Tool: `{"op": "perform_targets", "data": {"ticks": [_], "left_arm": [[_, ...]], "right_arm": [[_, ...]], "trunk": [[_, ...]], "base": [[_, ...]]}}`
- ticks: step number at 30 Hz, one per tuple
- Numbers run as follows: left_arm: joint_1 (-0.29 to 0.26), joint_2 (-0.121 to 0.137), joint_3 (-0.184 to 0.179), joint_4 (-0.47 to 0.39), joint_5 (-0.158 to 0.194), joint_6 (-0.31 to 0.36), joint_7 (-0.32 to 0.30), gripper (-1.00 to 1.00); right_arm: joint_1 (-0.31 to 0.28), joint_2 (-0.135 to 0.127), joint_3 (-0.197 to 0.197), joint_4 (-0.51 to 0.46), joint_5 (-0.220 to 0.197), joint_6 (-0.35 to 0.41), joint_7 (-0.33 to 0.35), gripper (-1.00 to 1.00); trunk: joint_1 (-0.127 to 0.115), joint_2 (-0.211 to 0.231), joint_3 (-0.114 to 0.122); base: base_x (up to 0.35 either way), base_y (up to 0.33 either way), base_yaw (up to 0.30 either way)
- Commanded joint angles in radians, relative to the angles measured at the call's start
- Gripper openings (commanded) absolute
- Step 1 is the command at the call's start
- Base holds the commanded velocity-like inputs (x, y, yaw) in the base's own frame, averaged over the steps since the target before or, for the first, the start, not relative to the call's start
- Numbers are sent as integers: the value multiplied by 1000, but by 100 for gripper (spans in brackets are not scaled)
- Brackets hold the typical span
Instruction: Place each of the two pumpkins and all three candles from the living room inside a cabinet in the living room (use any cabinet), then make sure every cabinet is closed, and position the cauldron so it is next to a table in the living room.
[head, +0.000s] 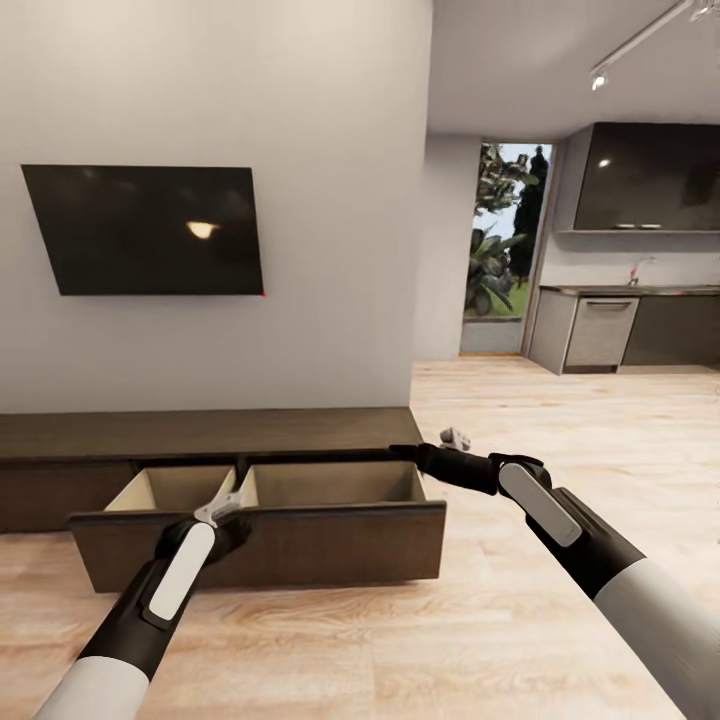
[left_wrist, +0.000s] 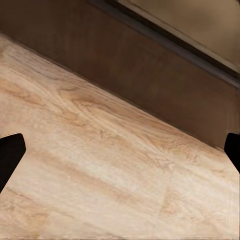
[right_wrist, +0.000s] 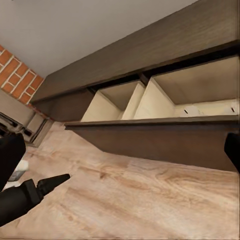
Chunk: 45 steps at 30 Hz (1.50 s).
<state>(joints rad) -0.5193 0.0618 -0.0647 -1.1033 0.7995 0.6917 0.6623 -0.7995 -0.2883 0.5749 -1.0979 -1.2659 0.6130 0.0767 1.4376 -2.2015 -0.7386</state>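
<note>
Cabinet (head: 262, 545) drawers pulled open; left hand (head: 222, 507) over drawer front, right hand (head: 455, 438) beside cabinet, both spread, empty.

Cabinet (head: 200, 430) left end cut off

Both arms reach forward from the near edge of the head view. The left arm rises from the near left corner and angles up and to the right, ending in the left gripper (head: 222, 507), whose black fingers stand apart. The right arm enters from the near right corner, bends, and extends leftward to the right gripper (head: 403, 451), its dark fingertips spread wide.
</note>
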Motion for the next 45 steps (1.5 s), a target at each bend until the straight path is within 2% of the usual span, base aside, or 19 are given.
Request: {"op": "perform_targets", "data": {"ticks": [1,3,5,7,10,12,13,16,20,22,23,28,29,33,36,42,45], "left_arm": [[0,1,-4,-1,10,0,11,100],[-1,-1,-8,0,10,0,11,100],[0,-6,-11,4,5,0,11,100],[0,-8,-17,6,4,0,10,100],[0,-11,-34,27,2,0,5,100],[0,-13,-53,58,1,0,3,100],[0,-16,-62,75,-1,0,3,100],[-1,-30,-74,88,-4,-1,2,100],[-1,-44,-110,92,-8,-9,3,100],[-1,-48,-144,92,-11,-15,4,100],[-1,-48,-157,93,-12,-21,5,100],[2,-44,-214,100,-11,-130,5,100],[3,-42,-223,104,-11,-139,4,100],[4,-42,-274,136,-14,-192,3,100],[4,-37,-316,151,-16,-241,2,100],[5,-34,-343,165,-36,-328,0,100],[5,-35,-359,173,-69,-357,-2,100]], "right_arm": [[-1,-1,2,0,1,4,-8,100],[0,1,6,5,0,5,-56,100],[-1,21,9,7,-2,-4,-146,100],[-1,52,9,11,-1,-8,-203,100],[-1,110,13,68,7,-32,-240,100],[-1,156,28,143,45,-77,-249,100],[-1,192,47,201,93,-118,-252,100],[-2,254,70,294,183,-194,-255,100],[-3,308,85,419,250,-292,-254,100],[-3,327,112,498,281,-356,-252,100],[-3,331,125,524,288,-381,-251,100],[-2,337,214,645,311,-557,-243,100],[-3,337,220,652,313,-570,-243,100],[-3,337,230,662,315,-589,-241,100],[-3,337,232,663,315,-594,-242,100],[-3,337,233,664,316,-596,-242,100],[-3,336,234,667,316,-600,-242,100]], "trunk": [[-5,7,2],[-12,21,8],[-16,28,11],[-16,28,11],[-16,28,11],[-16,28,11],[-16,28,11],[-16,28,11],[-16,28,11],[-16,28,11],[-16,28,11],[-16,28,11],[-16,28,11],[-16,28,11],[-5,7,2],[18,-35,-17],[30,-56,-26]], "base": [[-338,0,0],[-338,0,0],[-331,0,0],[-293,0,0],[-260,0,0],[-246,0,0],[-241,0,0],[-239,0,0],[-238,0,0],[-190,0,0],[-83,0,0],[-26,0,0],[-5,0,0],[-2,0,0],[0,0,0],[0,0,0],[0,0,0]]}}
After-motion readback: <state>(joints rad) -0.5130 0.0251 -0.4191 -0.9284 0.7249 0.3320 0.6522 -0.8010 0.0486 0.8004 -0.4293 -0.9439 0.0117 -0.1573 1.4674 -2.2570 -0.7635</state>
